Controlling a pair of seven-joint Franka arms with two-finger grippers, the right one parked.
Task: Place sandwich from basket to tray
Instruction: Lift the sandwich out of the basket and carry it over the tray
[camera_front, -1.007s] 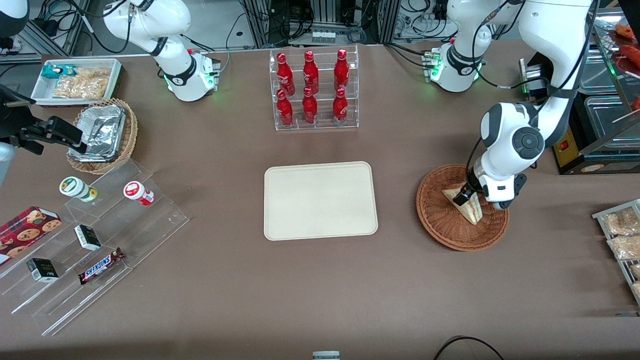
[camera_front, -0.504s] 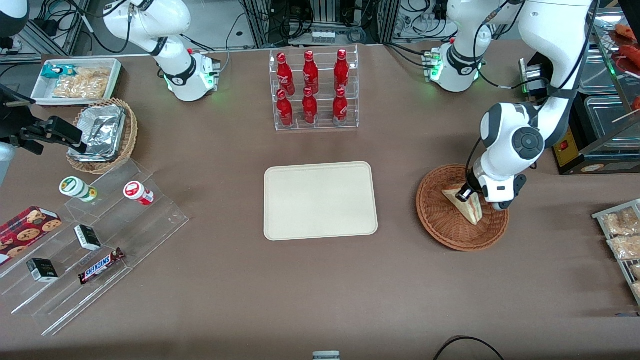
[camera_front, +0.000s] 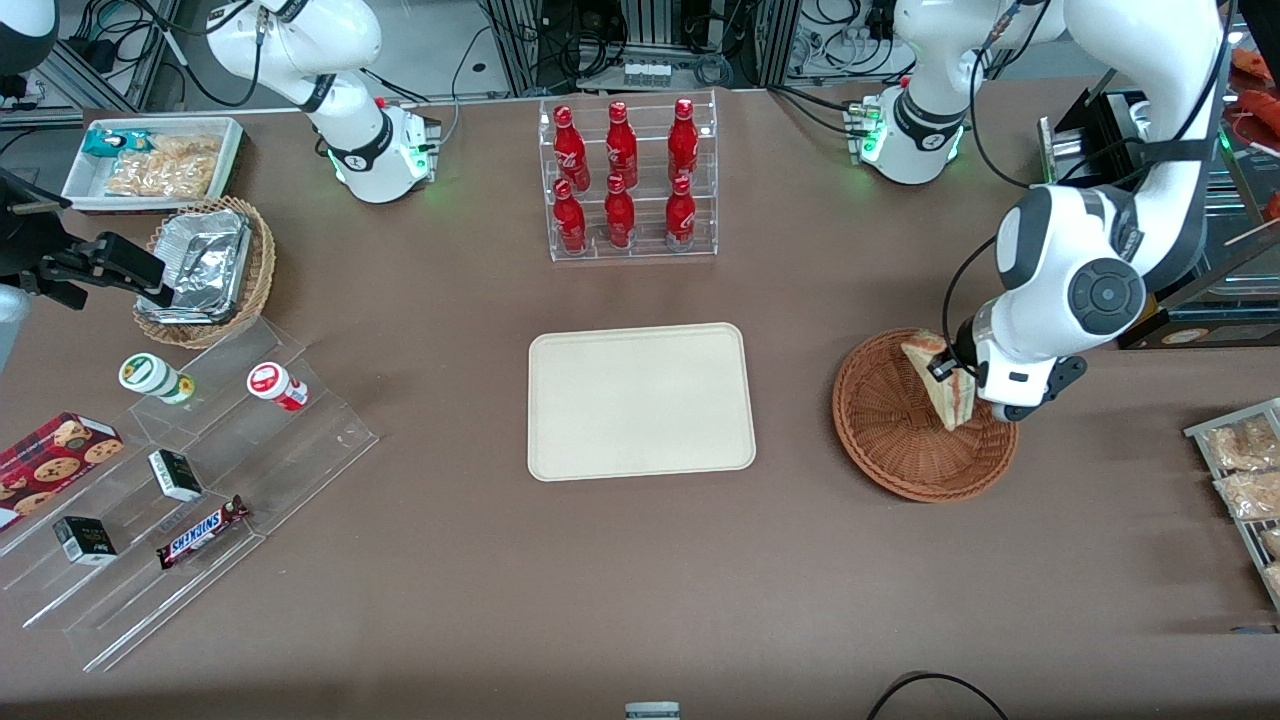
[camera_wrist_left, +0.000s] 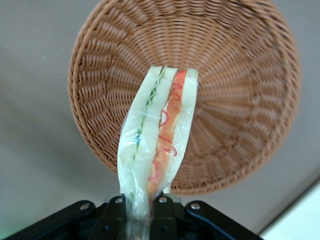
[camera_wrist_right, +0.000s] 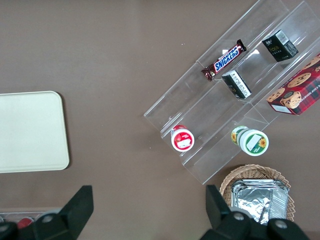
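The sandwich (camera_front: 948, 385) (camera_wrist_left: 159, 135), a pale wedge with red, orange and green filling, hangs in the air above the reddish-brown woven basket (camera_front: 890, 440) (camera_wrist_left: 240, 75). My left gripper (camera_front: 945, 368) (camera_wrist_left: 141, 212) is shut on the sandwich's wrapped end, and the wedge points down toward the basket. The basket holds nothing else. The cream-beige tray (camera_front: 640, 400) (camera_wrist_right: 30, 131) lies flat in the middle of the table, toward the parked arm's end from the basket, with nothing on it.
A clear rack of red bottles (camera_front: 627, 180) stands farther from the front camera than the tray. Clear stepped shelves with snacks (camera_front: 180, 480), a foil-lined wicker basket (camera_front: 205, 268) and a white snack tray (camera_front: 150, 160) lie toward the parked arm's end. Packaged snacks (camera_front: 1245, 470) sit at the working arm's end.
The gripper has risen with the sandwich, lifting it off the basket floor and shifting it slightly away from the front camera. The arm's wrist has swung up with it.
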